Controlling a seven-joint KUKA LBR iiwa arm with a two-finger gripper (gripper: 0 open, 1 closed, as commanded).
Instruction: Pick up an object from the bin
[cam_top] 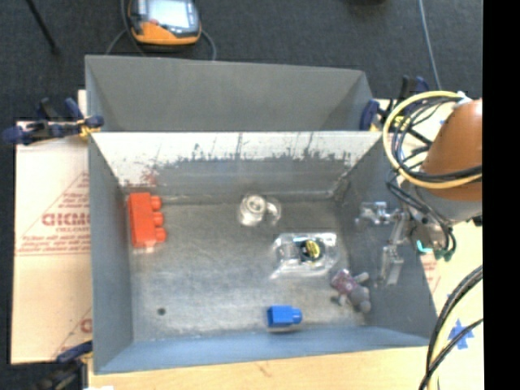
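Observation:
My gripper [392,254] hangs over the right side of the bin, close to the right wall. Nearest to it, just to its lower left, a small purple-grey toy figure [349,289] lies on the floor. A clear plastic package [305,253] with a yellow and black item inside lies a little further left, apart from the gripper. Nothing shows in the gripper.
A small clear cup [257,210] lies near the middle of the bin towards the back. A red brick [145,218] sits at the left wall. A blue block [283,317] rests near the front wall. The arm with its orange cover and cables enters from the right.

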